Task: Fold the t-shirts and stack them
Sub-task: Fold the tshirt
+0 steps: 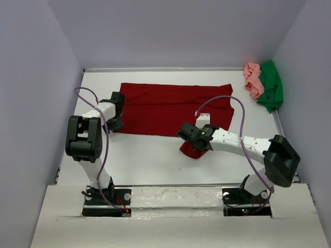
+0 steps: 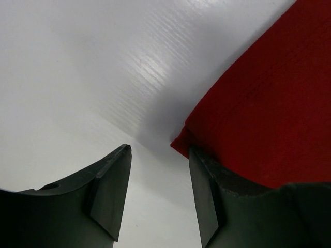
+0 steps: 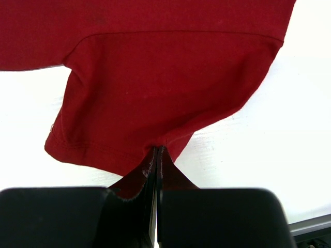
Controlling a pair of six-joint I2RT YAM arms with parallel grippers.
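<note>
A dark red t-shirt (image 1: 165, 106) lies spread across the middle of the white table (image 1: 150, 160). My left gripper (image 1: 117, 120) stands at its left edge, low over the table. In the left wrist view the left gripper (image 2: 159, 155) is open, only bare table shows between the fingers, and a corner of the red shirt (image 2: 269, 103) touches the right finger (image 2: 207, 191). My right gripper (image 1: 190, 139) is shut on the shirt's near sleeve; its wrist view shows the right gripper (image 3: 158, 151) pinching the sleeve's hem (image 3: 155, 93). A pale pink t-shirt (image 1: 252, 80) and a bright green t-shirt (image 1: 271, 87) lie crumpled together.
The pink and green shirts sit in the far right corner against the enclosure's walls. Grey walls close in the table on the left, back and right. Both arm bases stand at the near edge, with purple cables looping above the arms.
</note>
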